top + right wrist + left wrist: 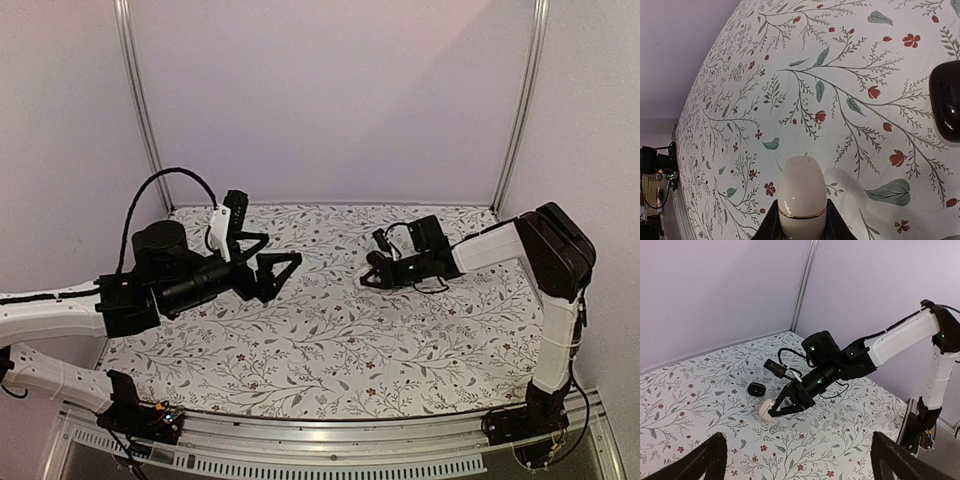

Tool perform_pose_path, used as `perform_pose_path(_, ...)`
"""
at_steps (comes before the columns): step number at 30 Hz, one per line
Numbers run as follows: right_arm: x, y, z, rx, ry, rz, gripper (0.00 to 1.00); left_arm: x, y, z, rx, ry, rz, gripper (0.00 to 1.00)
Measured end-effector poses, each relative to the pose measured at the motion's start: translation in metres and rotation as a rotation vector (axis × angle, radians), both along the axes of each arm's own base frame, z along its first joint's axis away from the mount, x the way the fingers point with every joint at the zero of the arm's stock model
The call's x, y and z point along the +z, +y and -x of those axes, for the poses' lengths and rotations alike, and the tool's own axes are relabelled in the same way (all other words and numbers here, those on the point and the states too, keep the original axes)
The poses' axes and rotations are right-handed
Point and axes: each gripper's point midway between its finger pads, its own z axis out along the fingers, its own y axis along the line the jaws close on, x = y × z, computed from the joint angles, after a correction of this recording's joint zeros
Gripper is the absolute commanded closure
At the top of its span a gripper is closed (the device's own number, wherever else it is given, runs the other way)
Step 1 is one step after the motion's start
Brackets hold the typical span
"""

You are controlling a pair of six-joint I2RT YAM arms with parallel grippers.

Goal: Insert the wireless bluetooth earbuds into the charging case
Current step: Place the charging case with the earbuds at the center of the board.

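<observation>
My right gripper [801,226] is shut on a closed white charging case [801,190] with a gold seam, holding it low over the floral table. The left wrist view also shows this gripper [776,409] with the white case [764,409] at its tips. A closed black charging case [945,106] lies on the table just beside it, also seen in the left wrist view [757,389]. My left gripper [276,262] is open and empty, raised above the table's left part, well apart from both cases. No earbuds show in any view.
The floral tablecloth [330,350] covers the whole table. Lilac walls with metal corner posts [518,110] close in the back and sides. The right arm's cables [785,360] loop near the cases.
</observation>
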Motion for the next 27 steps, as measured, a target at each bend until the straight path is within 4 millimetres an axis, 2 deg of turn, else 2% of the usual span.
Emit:
perform_pose_path(4, -0.019, -0.001, 0.002, 0.015, 0.058, 0.050, 0.89, -0.003, 0.007, 0.000, 0.019, 0.006, 0.005, 0.00)
perform_pose_path(9, -0.027, -0.001, -0.001, 0.022, 0.081, 0.092, 0.68, -0.013, 0.012, 0.000, 0.030, 0.022, -0.007, 0.00)
perform_pose_path(14, -0.032, -0.008, -0.004, -0.002, 0.086, 0.137, 0.42, -0.019, 0.020, -0.010, 0.064, 0.056, -0.007, 0.00)
perform_pose_path(20, -0.025, -0.018, -0.010, -0.034, 0.054, 0.170, 0.26, -0.035, 0.041, -0.034, 0.140, 0.139, -0.016, 0.00)
perform_pose_path(22, -0.022, -0.024, -0.011, -0.048, 0.052, 0.185, 0.15, -0.038, 0.046, -0.040, 0.154, 0.162, -0.011, 0.00)
perform_pose_path(23, -0.018, -0.027, -0.011, -0.056, 0.045, 0.190, 0.05, -0.040, 0.048, -0.042, 0.158, 0.173, -0.010, 0.00)
perform_pose_path(24, -0.014, -0.029, -0.012, -0.063, 0.042, 0.190, 0.02, -0.042, 0.051, -0.045, 0.164, 0.183, -0.013, 0.00)
perform_pose_path(27, 0.013, -0.037, -0.017, -0.084, -0.013, 0.175, 0.01, -0.047, 0.055, -0.055, 0.178, 0.223, -0.026, 0.00)
